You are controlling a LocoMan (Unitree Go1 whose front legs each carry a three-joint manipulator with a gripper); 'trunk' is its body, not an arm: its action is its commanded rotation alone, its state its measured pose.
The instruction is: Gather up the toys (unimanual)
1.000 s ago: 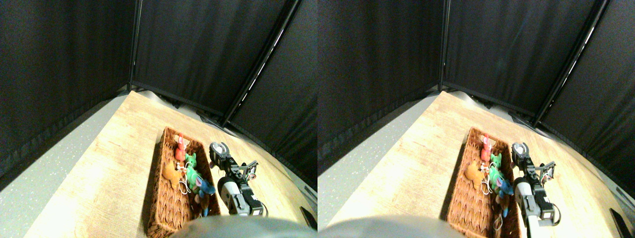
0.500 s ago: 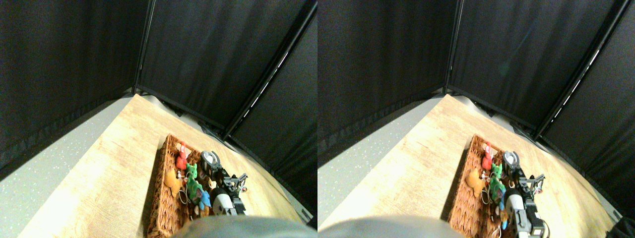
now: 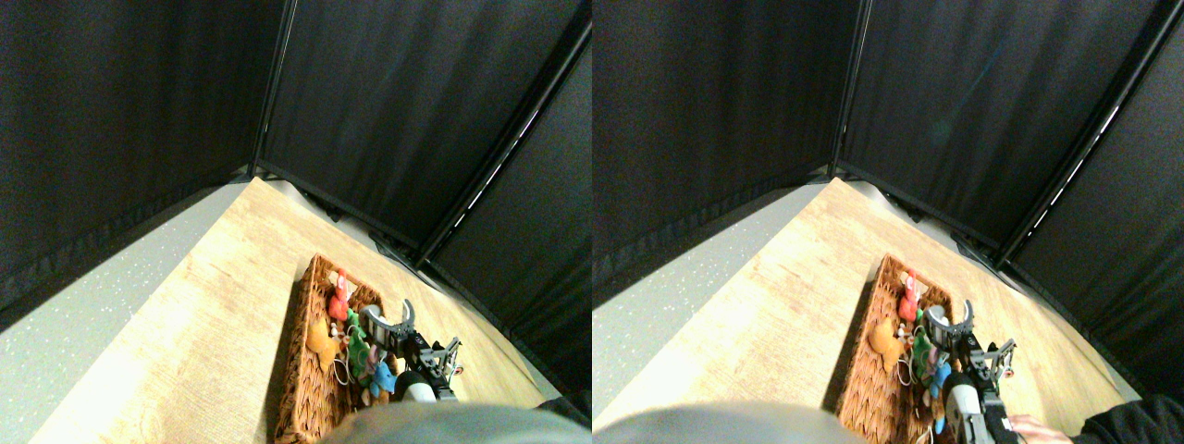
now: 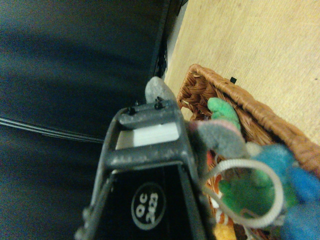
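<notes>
Right pincer (image 3: 387,319) over wicker basket (image 3: 310,407) on bench (image 3: 222,305), a grey toy (image 4: 222,140) beside its frame; whether pinched, cannot tell.

Brown woven basket (image 3: 310,388) (red (image 3: 339,294), green (image 3: 357,340), blue toys (image 3: 381,376)).

- No readable text, label, brand, number or sign on the wicker basket (image 3: 313,388), the toys (image 3: 356,338), the wooden table (image 3: 222,305) or the dark curtains (image 3: 388,102).
</notes>
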